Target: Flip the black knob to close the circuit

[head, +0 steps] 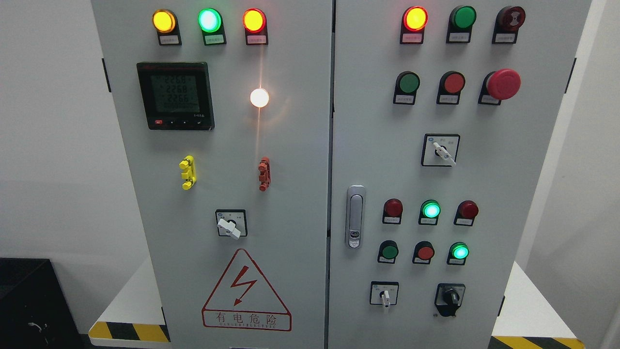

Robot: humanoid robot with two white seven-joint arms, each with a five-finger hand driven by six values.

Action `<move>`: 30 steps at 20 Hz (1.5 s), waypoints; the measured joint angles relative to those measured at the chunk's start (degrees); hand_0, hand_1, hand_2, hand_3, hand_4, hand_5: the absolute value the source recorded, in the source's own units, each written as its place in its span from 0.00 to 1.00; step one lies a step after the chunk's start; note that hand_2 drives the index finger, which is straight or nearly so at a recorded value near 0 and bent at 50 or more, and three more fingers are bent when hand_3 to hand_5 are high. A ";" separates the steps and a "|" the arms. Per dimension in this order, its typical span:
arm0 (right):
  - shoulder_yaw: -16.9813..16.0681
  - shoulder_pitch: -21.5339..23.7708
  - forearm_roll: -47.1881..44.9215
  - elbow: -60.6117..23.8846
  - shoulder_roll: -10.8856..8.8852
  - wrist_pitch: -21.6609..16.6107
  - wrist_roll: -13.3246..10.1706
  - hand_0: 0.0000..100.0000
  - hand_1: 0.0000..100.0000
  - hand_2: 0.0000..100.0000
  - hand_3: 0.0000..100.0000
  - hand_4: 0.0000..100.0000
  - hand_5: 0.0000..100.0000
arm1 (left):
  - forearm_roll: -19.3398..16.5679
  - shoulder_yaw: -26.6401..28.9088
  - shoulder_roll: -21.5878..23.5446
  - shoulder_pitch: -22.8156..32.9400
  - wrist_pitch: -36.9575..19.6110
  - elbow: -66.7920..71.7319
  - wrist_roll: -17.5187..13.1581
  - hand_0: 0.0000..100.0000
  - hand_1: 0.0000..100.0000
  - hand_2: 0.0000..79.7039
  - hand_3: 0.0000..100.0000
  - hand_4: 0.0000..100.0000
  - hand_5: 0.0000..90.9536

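So neither robot hand is in the shot at all right now, which means I can't tell if the fingers are spread, curled or anything else. Just the grey control cabinet (290, 194) filling the view, head camera staring straight at it, probably so the whole panel gets sized up before an arm comes in.

The black knob (450, 296) sits down in the lower right corner of the cabinet's right door, on a black plate, bottom row of controls. Its pointer looks to be roughly upright, hard to be sure at this size. Just to its left along the same row is a white selector switch (385, 295), and up above it a lit green lamp (459, 251). The door latch (355, 216) is over by the door's left edge, well apart.

My guess is the right arm has the easier line, coming up from the bottom right to pinch and twist it. Nothing's started yet though
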 measured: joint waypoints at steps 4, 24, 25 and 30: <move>-0.88 -2.48 2.21 -0.60 0.04 0.50 1.33 0.00 0.05 0.91 1.00 0.97 1.00 | 0.00 0.00 0.00 0.00 0.00 0.00 0.00 0.12 0.56 0.00 0.00 0.00 0.00; -3.37 -11.12 8.77 -0.49 0.33 2.52 2.88 0.00 0.05 0.91 1.00 0.97 1.00 | 0.01 0.00 0.00 0.00 0.00 0.00 0.00 0.12 0.56 0.00 0.00 0.00 0.00; -3.49 -11.43 8.95 -0.40 0.34 2.54 2.98 0.00 0.05 0.91 1.00 0.97 1.00 | 0.01 0.00 0.01 0.00 0.00 0.00 0.00 0.12 0.56 0.00 0.00 0.00 0.00; -3.96 -12.70 9.47 -0.01 0.36 2.62 3.58 0.00 0.05 0.91 1.00 0.96 1.00 | 0.01 0.00 0.01 0.00 0.00 0.00 0.00 0.12 0.56 0.00 0.00 0.00 0.00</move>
